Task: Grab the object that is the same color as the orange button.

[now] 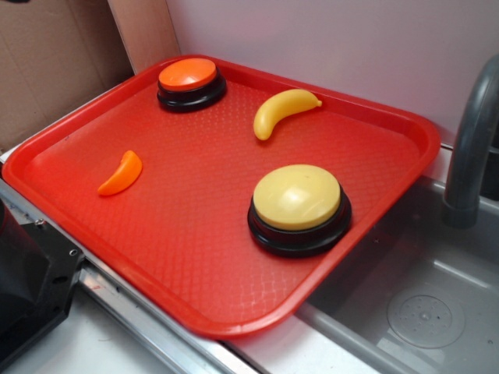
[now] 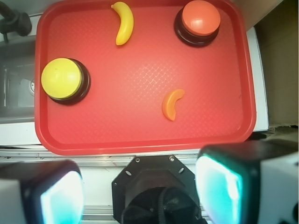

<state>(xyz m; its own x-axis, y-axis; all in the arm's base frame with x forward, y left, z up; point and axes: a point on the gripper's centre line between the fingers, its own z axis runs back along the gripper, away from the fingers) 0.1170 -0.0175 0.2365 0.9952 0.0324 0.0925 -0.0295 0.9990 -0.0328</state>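
A small glossy orange crescent, the object, lies flat on the red tray, near its left side in the exterior view. The orange button, domed on a black base, stands at the tray's far corner. My gripper hangs high above the counter just off the tray's near edge, well short of the crescent. Its two fingers stand wide apart with nothing between them. The gripper does not show in the exterior view.
A larger yellow-topped button and a yellow banana also sit on the tray. A grey sink basin with a faucet lies to the right. The robot's black base sits below the gripper.
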